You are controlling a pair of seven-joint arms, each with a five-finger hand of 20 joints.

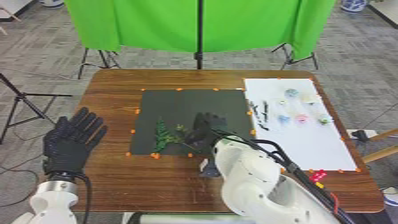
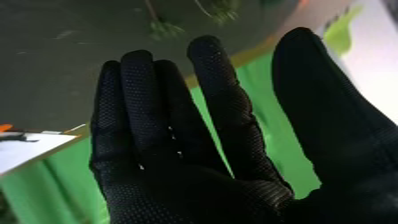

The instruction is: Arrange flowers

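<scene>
Greens (image 1: 163, 136): dark, feathery, near your mat's (image 1: 182, 102) near left corner
Flowers (image 1: 301, 118): blue, pink, pale, toward your sheet's (image 1: 306, 150) far edge; you can't make out petals
Right hand (image 1: 210, 124): over your mat, fingers straight, thumb apart
Left hand (image 1: 71, 145): straight-fingered, table's (image 1: 115, 175) left edge
Cut off: greens, in your wrist view

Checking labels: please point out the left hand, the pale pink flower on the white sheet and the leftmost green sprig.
Left hand (image 1: 70, 145): head view, middle of the glove.
Pale pink flower (image 1: 301, 118): head view, its bloom.
Leftmost green sprig (image 1: 162, 136): head view, its leaves.
</scene>
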